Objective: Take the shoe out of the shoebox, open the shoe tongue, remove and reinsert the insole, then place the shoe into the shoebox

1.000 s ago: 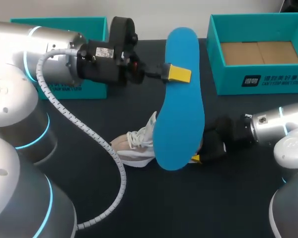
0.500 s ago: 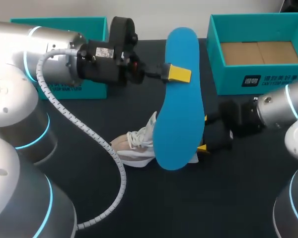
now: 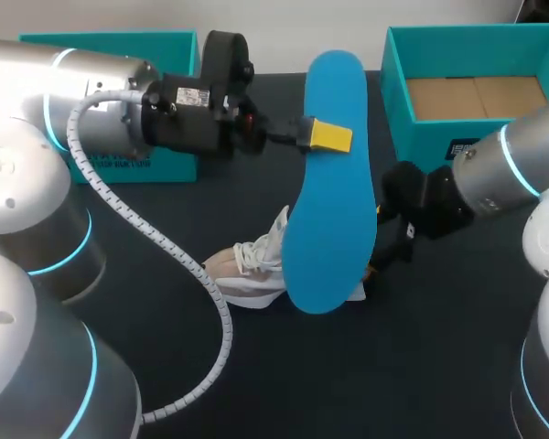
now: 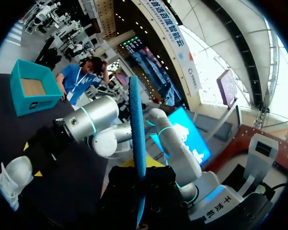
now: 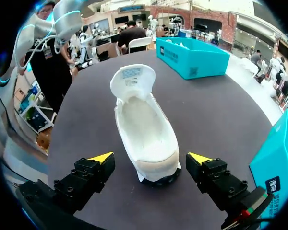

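The shoe lies on the counter, out of its box, with its tongue thrown back and its inside bare (no blue liner shows in it). I judge the first three steps done. At the shoe's heel sits the right tool, spread wide, with a yellow tip on either side of the heel and neither touching it. Above the shoe, the left tool pinches the insole toward its far end, and the near end hangs over the shoe. Beyond the shoe, off to its right, the shoebox stands open with nothing in it. What remains, as I read it, is to slide the insole back in and then return the shoe to the shoebox.
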`<state>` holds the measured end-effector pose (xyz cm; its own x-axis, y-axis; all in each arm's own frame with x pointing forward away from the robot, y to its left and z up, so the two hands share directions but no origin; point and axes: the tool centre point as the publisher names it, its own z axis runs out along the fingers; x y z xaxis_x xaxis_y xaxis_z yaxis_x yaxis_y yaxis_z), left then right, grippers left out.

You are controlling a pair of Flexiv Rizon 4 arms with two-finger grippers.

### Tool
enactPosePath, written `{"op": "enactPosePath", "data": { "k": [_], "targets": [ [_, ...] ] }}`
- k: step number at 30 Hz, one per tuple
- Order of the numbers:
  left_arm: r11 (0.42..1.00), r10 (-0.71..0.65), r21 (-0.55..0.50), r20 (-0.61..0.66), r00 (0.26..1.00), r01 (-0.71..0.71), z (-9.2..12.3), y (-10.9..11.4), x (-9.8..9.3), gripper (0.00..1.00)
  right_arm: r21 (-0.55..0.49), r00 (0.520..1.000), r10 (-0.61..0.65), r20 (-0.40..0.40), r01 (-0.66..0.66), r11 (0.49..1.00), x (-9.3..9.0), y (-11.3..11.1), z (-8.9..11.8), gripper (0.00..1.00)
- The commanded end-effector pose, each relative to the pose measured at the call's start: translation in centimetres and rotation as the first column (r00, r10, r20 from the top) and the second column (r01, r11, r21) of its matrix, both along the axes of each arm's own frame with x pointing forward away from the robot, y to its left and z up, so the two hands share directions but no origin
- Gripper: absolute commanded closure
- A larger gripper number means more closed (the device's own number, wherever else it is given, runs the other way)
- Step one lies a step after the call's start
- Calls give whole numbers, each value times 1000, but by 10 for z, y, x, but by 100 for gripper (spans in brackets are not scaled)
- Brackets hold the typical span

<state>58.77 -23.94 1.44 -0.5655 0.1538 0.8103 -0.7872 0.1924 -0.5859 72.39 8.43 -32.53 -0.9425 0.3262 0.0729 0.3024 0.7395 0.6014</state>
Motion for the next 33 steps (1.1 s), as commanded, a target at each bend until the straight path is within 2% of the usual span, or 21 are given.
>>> {"op": "enactPosePath", "data": {
  "k": [1, 5, 7, 11, 25, 33],
  "targets": [
    [1000, 2, 0, -1, 1000, -2, -2, 0, -1, 100, -237, 997, -3, -78, -15, 971, 2, 11, 1, 0],
    [1000, 2, 0, -1, 1000, -2, -2, 0, -1, 100, -253, 995, -10, -96, -15, 967, 2, 14, 5, 0],
    [1000, 2, 0, -1, 1000, -2, -2, 0, -1, 100, -321, 992, -28, -122, -12, 947, 2, 16, 8, 0],
    [1000, 2, 0, -1, 1000, -2, -2, 0, -1, 100, -360, 993, -16, -116, -27, 933, 3, 20, 14, 0],
    [1000, 2, 0, -1, 1000, -2, -2, 0, -1, 100, -363, 997, 30, -68, -53, 930, 4, 11, 6, 0],
    [1000, 2, 0, -1, 1000, -2, -2, 0, -1, 100, -362, 996, 62, -67, -82, 929, 4, 7, 3, 0]
  ]
}}
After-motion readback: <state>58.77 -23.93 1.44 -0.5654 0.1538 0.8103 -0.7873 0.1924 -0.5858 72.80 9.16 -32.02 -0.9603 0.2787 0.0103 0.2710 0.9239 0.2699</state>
